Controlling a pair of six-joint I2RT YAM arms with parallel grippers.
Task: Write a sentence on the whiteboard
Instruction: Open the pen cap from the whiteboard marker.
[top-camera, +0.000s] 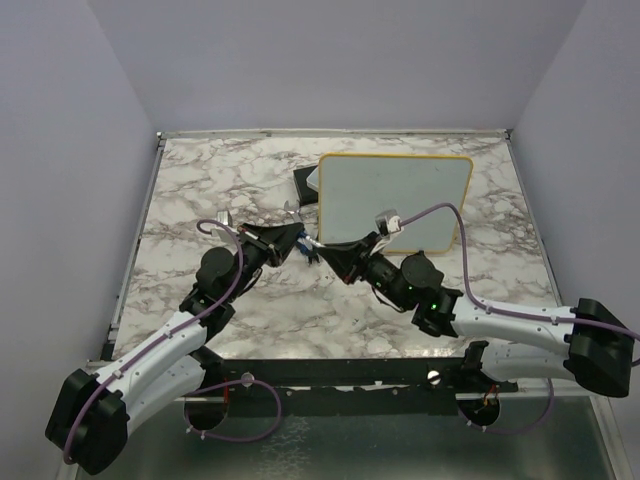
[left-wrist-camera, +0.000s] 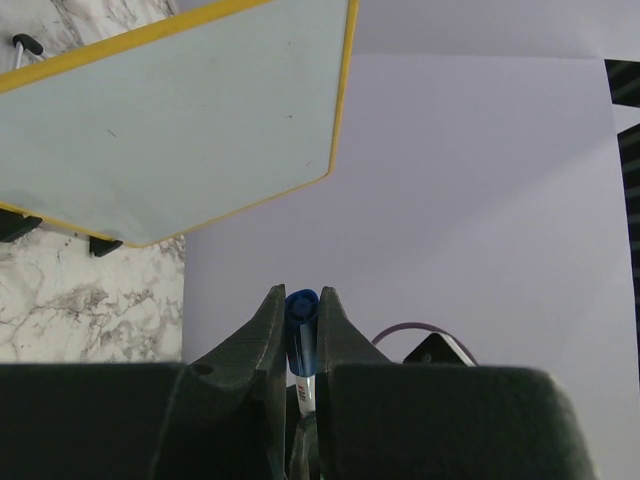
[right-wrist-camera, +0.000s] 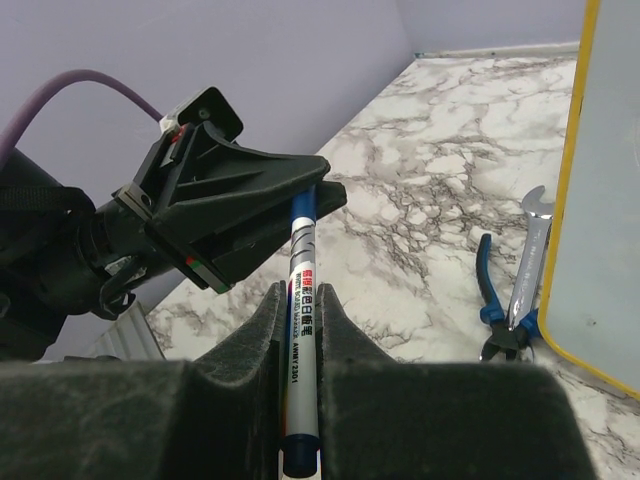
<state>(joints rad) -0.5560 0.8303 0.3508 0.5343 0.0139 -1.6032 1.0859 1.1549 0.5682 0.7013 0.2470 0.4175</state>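
The left claw (left-wrist-camera: 300, 295) and right claw (right-wrist-camera: 300, 297) pinch the marker (right-wrist-camera: 301, 340) end-to-end; the whiteboard (top-camera: 395, 200) lies long-side left-right

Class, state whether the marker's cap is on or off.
On: the blue cap meets the marker with no gap, pinched by the left end effector; the right end effector grips the marker.

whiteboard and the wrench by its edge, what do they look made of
Whiteboard: smooth, faintly glossy pale sheet, likely a coated board, set in what looks like a yellow plastic frame. Wrench: bright silvery sheen, so probably polished steel.
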